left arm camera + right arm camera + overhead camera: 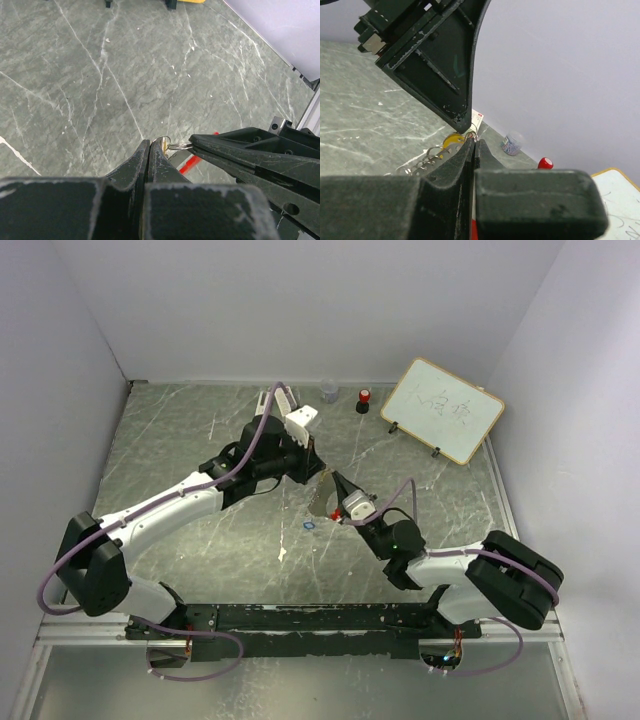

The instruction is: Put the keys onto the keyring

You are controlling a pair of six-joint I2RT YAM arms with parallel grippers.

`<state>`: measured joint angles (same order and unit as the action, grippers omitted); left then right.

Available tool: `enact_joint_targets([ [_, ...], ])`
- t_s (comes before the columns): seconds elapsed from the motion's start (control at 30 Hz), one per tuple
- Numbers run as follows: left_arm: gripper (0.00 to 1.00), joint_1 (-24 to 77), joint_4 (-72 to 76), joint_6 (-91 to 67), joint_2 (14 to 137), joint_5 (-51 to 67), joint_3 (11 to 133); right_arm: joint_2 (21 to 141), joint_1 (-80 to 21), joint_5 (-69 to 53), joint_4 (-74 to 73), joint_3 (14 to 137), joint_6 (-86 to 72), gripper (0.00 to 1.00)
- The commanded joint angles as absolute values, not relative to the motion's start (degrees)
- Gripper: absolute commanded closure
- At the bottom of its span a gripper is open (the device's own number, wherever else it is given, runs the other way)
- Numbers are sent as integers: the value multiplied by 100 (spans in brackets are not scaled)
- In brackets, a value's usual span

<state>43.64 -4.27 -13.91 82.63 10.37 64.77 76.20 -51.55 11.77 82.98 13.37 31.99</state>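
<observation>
Above the middle of the tabletop, on the arms' side of the red-capped stamp, the two hands meet tip to tip. The left hand is pressed together on a small brass key. The right hand pinches the wire of the keyring, and the red tag shows just below the tips.

The left arm stretches forward and inward, its wrist bent so the left gripper slants down, fingers pressed together. The right arm reaches in low from the right. The right gripper, fingers closed, meets the left tip to tip.
</observation>
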Motion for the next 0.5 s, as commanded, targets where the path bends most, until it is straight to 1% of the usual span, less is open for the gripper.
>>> enact_joint_targets([
  [0.0, 93, 4269, -379, -1308, 8217, 810, 6668, 7549, -5181, 1539, 9245, 1323, 3078, 100],
  [0.1, 93, 4260, -324, -1348, 8080, 690, 6629, 7569, -5182, 1766, 9172, 1363, 2945, 99],
  [0.13, 93, 4250, -311, -1357, 8039, 652, 6627, 7582, -5183, 1857, 9146, 1381, 2890, 94],
  [0.2, 93, 4245, -300, -1370, 7965, 577, 6612, 7614, -5185, 1954, 9158, 1368, 2845, 90],
  [0.27, 93, 4245, -307, -1384, 7898, 490, 6602, 7633, -5182, 2087, 9280, 1339, 2761, 80],
  [0.3, 93, 4248, -321, -1385, 7866, 466, 6601, 7638, -5181, 2186, 9317, 1336, 2740, 77],
  [0.43, 93, 4253, -323, -1389, 7760, 465, 6576, 7541, -5179, 2238, 9039, 1379, 2744, 74],
  [0.47, 93, 4247, -328, -1384, 7745, 466, 6574, 7496, -5184, 2161, 8857, 1427, 2728, 72],
])
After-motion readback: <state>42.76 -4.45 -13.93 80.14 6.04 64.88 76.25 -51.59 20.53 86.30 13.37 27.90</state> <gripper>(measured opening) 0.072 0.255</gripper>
